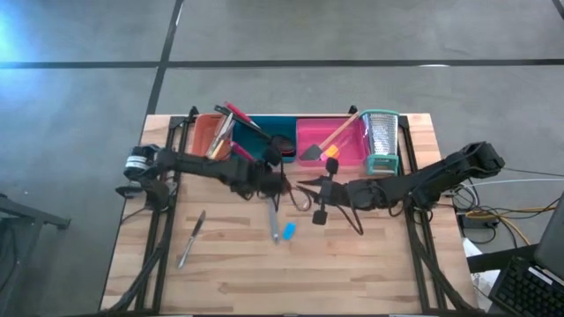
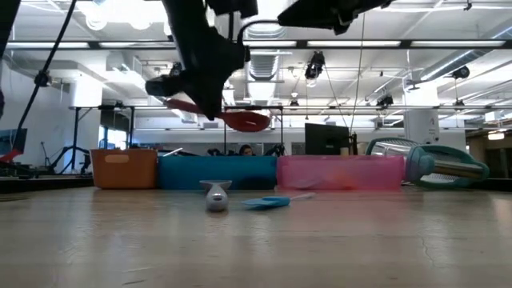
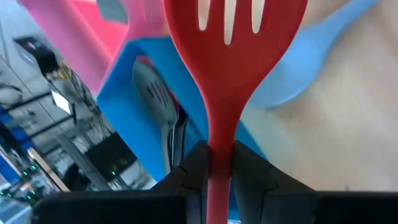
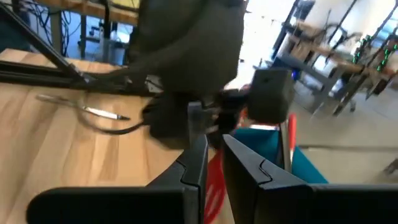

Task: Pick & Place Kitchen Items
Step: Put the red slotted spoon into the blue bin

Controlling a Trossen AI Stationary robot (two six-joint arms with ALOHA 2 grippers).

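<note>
My left gripper (image 3: 217, 163) is shut on a red slotted spatula (image 3: 235, 37), which the low view shows in the air (image 2: 244, 120) well above the table, in front of the teal tray (image 2: 216, 172). In the high view this gripper (image 1: 267, 180) hangs over the table's middle. My right gripper (image 4: 214, 171) is shut with nothing between its fingers. It hovers just right of the left one (image 1: 315, 187) and faces it. On the wood lie a grey-handled tool (image 1: 273, 218), a small blue tool (image 1: 288, 231) and a knife (image 1: 191, 238). My left gripper pinches the spatula's neck (image 3: 219, 140), just behind the slotted head, between its two fingers. The fingers point down across the spatula, so the head sticks out to one side. The spatula is lifted clear of the table, its head (image 2: 244, 120) about level.
Along the far edge stand an orange tray (image 1: 204, 132), the teal tray (image 1: 264, 132) and a pink tray (image 1: 328, 150), all holding utensils. A metal grater (image 1: 381, 141) stands at the far right. The near half of the table is mostly bare wood.
</note>
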